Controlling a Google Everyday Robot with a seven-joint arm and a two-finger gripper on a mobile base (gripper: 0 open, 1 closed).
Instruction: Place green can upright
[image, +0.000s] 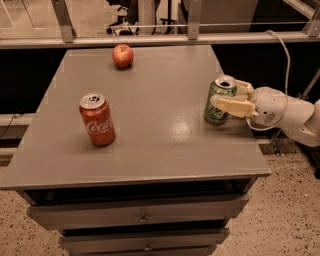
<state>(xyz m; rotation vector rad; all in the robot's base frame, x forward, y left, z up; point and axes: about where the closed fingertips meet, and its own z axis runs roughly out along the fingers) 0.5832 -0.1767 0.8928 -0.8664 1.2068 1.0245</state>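
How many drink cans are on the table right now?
2. The red aluminium Coca-Cola can stands front left; the shiny green aluminium can stands at the right, between the fingers of the gripper reaching in from the right. None appears hidden.
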